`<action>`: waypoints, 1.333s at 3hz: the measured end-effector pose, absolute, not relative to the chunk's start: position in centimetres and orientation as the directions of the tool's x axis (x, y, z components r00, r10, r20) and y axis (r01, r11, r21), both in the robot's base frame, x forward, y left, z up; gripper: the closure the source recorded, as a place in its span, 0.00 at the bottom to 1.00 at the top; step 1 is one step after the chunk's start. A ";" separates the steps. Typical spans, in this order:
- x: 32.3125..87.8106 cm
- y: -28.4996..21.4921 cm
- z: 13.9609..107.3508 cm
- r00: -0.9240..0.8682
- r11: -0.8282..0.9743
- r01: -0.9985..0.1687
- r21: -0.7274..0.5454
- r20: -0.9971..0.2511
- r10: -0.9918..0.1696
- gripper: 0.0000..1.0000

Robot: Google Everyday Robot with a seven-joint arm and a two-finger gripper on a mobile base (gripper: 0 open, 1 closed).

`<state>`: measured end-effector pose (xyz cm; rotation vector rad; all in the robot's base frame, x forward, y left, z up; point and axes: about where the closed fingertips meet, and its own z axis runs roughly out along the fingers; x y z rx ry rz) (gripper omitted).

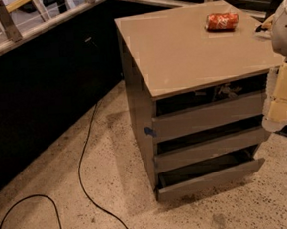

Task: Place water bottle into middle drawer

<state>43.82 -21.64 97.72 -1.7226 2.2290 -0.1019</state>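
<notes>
The water bottle is not in view. A grey cabinet (193, 48) stands on the floor with three drawers. The middle drawer (211, 150) is pulled out a little, with a dark gap above its front. The top drawer (210, 116) is also slightly out, and the bottom drawer (208, 179) stands out the furthest. My gripper (280, 100) hangs at the right edge of the view, beside the right end of the top drawer front. It shows as pale yellowish blocks below a white arm part (285, 23).
A red soda can (222, 21) lies on its side on the cabinet top, far right. A black cable (84, 156) loops over the speckled floor left of the cabinet. A dark low wall (42, 89) with a railing runs along the left and back.
</notes>
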 end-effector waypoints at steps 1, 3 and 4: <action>43.8 -21.6 97.7 -0.221 0.270 -0.930 -0.249 -0.208 -0.953 0.00; 44.3 -22.2 96.8 -0.193 0.253 -0.931 -0.263 -0.233 -0.953 0.00; 45.5 -23.2 94.3 -0.167 0.240 -0.933 -0.268 -0.266 -0.949 0.00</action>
